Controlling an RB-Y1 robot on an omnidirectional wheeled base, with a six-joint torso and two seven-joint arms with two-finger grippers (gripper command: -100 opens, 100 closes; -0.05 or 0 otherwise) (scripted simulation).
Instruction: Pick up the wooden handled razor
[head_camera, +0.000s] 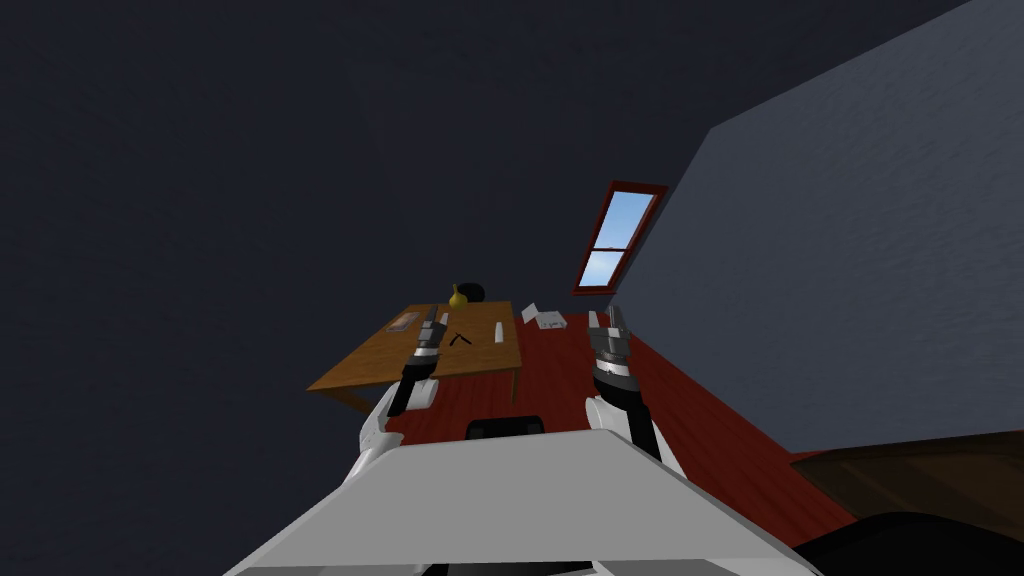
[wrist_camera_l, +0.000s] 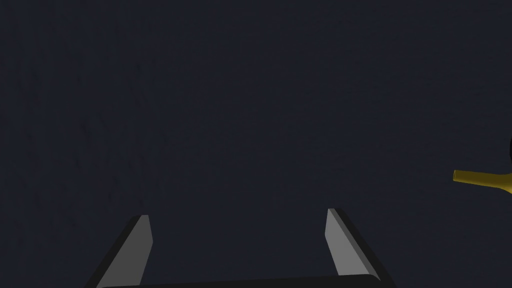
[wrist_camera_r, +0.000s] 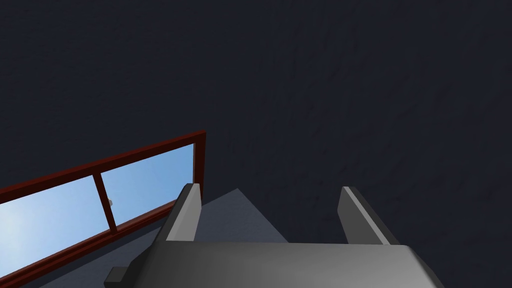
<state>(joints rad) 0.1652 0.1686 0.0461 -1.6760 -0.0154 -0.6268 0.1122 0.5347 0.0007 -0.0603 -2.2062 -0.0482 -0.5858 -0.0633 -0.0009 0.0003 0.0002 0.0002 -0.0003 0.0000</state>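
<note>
Looking down from the head, a thin dark V, probably the razor (head_camera: 460, 339), lies untouched on the wooden table (head_camera: 370, 365), at four o'clock from the left gripper (head_camera: 433, 322); the right gripper (head_camera: 604, 320) hangs off the table at three o'clock. Left wrist: fingers (wrist_camera_l: 140, 247) wide, empty, a yellow vase (wrist_camera_l: 480, 178) neck beside. Right wrist: fingers (wrist_camera_r: 187, 212) wide, empty. Reaching and grasping remain.

The razor (head_camera: 460, 339) looks tiny, the yellow vase (wrist_camera_l: 481, 178) cropped.

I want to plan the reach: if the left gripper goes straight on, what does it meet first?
Probably the dark wall, though depth is unclear. The left gripper is open; the yellow vase lies beside its line, not in it.
</note>
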